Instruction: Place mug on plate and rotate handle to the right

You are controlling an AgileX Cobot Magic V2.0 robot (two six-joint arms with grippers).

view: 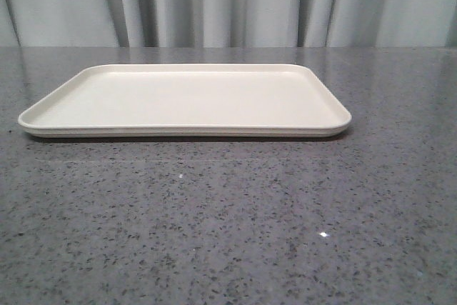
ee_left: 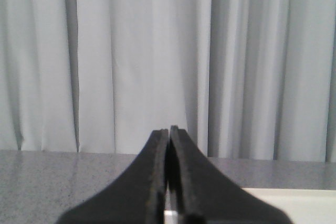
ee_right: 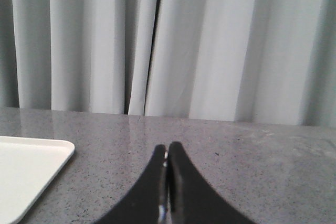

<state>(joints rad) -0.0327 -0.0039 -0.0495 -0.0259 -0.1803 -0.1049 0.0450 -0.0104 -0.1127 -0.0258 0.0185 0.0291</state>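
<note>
The cream-white rectangular plate (view: 186,99) lies flat on the grey speckled table, in the middle of the front view, with nothing on it. A corner of it shows in the left wrist view (ee_left: 294,203) and in the right wrist view (ee_right: 26,171). The mug and its handle are out of view in every frame. My left gripper (ee_left: 169,129) is shut and empty, held above the table to the left of the plate. My right gripper (ee_right: 168,146) is shut and empty, above the table to the right of the plate. Neither gripper shows in the front view.
A grey-white pleated curtain (view: 228,1) hangs along the far edge of the table (view: 228,233). The grey speckled tabletop stretches around the plate on all sides.
</note>
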